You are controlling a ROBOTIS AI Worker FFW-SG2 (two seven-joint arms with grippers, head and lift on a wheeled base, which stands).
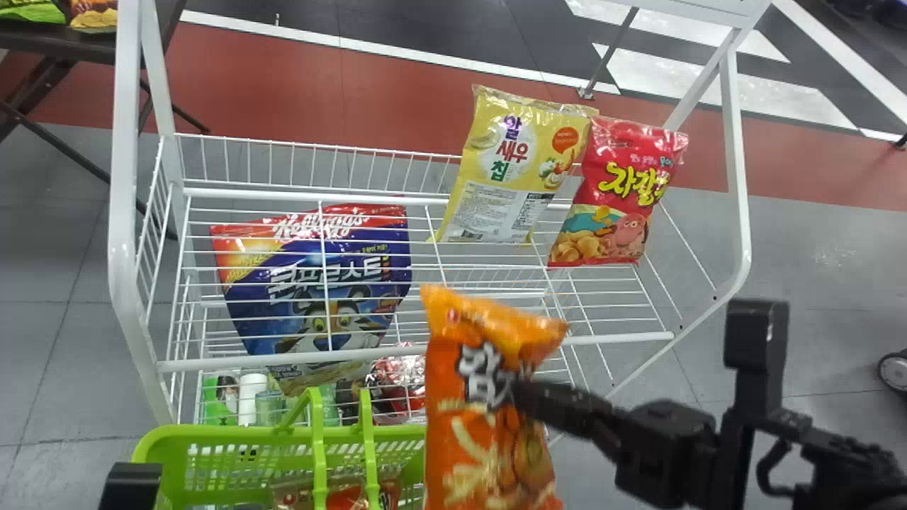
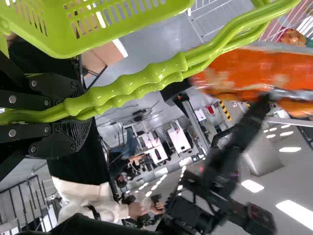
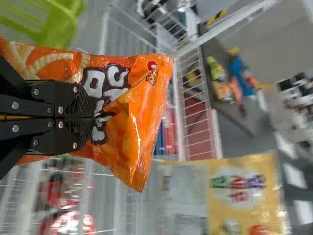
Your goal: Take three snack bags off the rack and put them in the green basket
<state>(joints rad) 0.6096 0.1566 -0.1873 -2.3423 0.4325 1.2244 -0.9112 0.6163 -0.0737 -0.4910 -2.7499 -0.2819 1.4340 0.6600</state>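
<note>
Orange snack bag (image 1: 489,453): up in front of the white wire rack (image 1: 283,363), near green basket (image 1: 234,433)
Right gripper (image 1: 521,398): pinched snug on that bag
Left gripper (image 2: 80,113): clamped round basket handles (image 2: 146,78)

head: down over rack (image 1: 125,142) | left wrist: close, along handles (image 2: 146,76) | right wrist: close, along orange bag (image 3: 134,122) | bag in all

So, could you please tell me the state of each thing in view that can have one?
Orange bag: off the rack, held, top looks sealed.
Right gripper: closed on the orange bag.
Left gripper: closed around the handles.
Handles: raised, together in the grip.
Basket: held by its handles, a packet inside.
Yellow bag: on the rack.
Red bag: on the rack, tilted.
Blue bag: behind rack wires.
</note>
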